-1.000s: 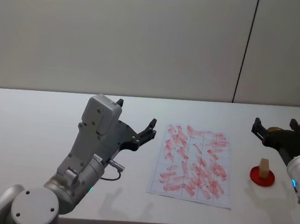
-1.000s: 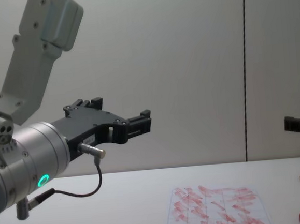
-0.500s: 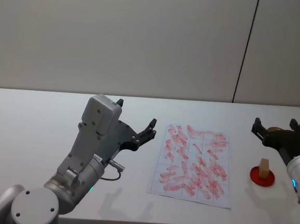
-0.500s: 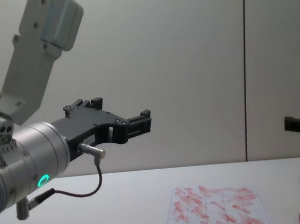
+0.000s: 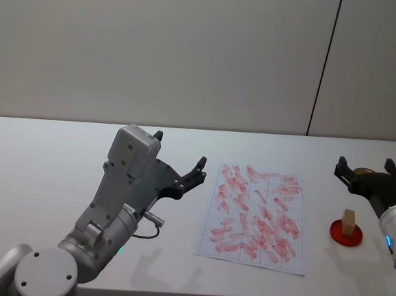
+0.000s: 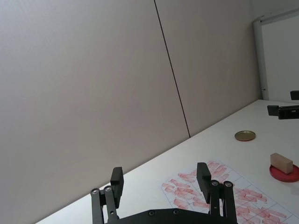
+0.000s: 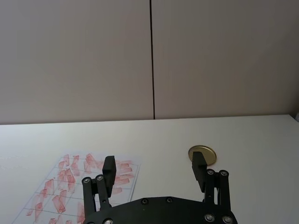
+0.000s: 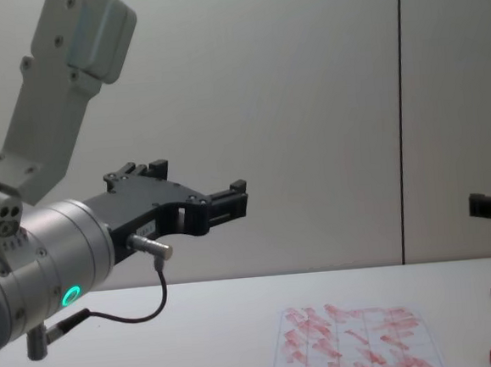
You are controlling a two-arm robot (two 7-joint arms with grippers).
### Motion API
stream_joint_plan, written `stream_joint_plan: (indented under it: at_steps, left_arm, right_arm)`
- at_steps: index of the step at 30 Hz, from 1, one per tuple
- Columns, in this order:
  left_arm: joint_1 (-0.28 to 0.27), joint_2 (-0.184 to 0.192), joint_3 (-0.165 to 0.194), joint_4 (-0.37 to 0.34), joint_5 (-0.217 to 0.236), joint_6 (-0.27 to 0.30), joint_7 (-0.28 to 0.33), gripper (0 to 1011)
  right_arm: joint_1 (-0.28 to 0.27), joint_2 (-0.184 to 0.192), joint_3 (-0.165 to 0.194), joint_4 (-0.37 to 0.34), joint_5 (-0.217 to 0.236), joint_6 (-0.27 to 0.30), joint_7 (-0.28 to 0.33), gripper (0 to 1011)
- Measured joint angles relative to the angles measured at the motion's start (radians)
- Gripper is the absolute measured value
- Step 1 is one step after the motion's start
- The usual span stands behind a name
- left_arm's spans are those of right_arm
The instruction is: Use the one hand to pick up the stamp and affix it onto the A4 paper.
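stamp, a small pale tan wooden block [image 5: 348,222], stands on a flat red round pad [image 5: 346,235] in my head view, lower and nearer me than the black right gripper [image 5: 363,169], spread and empty. right wrist view faces a brass-coloured round disc [image 7: 202,154], so i'd pull back and descend squarely astride the block. left wrist view: black left gripper [image 6: 160,179] parked well apart to the left, spread too.
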Motion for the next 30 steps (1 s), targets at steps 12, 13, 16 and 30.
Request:
stream_joint_plan:
  at_steps: [12,13,16,30]
  left_arm:
    - [0.0,0.0,0.0,0.0,0.0,0.0,0.0,993]
    - [0.0,0.0,0.0,0.0,0.0,0.0,0.0,993]
    - [0.0,0.0,0.0,0.0,0.0,0.0,0.0,993]
    - [0.0,0.0,0.0,0.0,0.0,0.0,0.0,993]
  right_arm:
    - [0.05,-0.01,0.01,0.065,0.023,0.097,-0.056,1001]
    - [0.054,-0.011,0.011,0.071,0.025,0.105,-0.059,1001]
    - [0.072,-0.015,0.013,0.094,0.035,0.137,-0.075,1001]
    - [0.171,-0.034,0.026,0.236,0.083,0.283,-0.139,1001]
